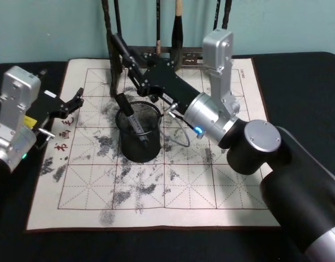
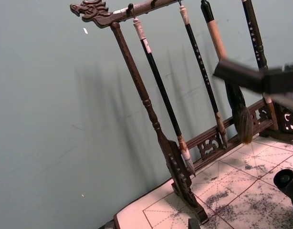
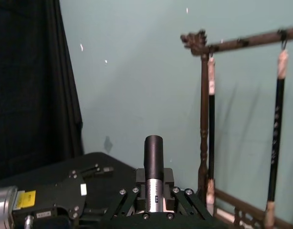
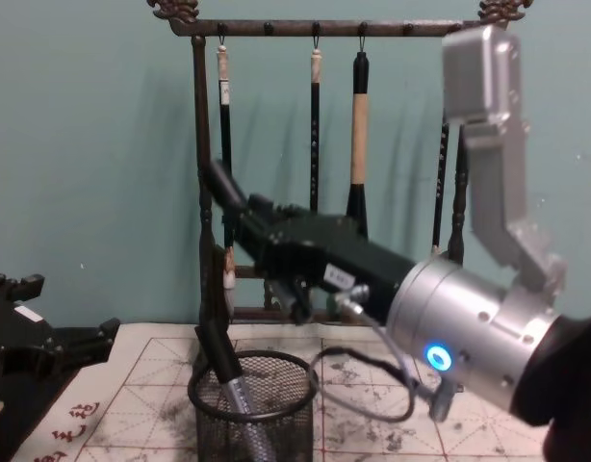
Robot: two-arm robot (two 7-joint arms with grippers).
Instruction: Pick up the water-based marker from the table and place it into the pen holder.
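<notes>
Covering the black tabletop [image 1: 298, 82] is a cream calligraphy mat [image 1: 211, 185] ruled in a red grid and smudged with grey ink. Behind it a tall dark wooden brush rack [image 4: 201, 144] hung with long brushes [image 4: 359, 125] stands against a teal wall [image 1: 47, 27]. The round black wire-mesh pen holder [image 1: 140, 150] sits on the middle of the mat, with a black-capped silver marker [image 1: 132, 119] leaning inside it. The right hand [image 1: 130, 60] hovers above and behind the holder, near the rack's left post. It is clamped on a second black-capped, silver-bodied water-based marker [image 3: 154, 157], whose cap juts up and to the left, clear of the cup. The left hand [image 1: 75, 101] sits low at the mat's left edge, fingers apart, holding nothing.
</notes>
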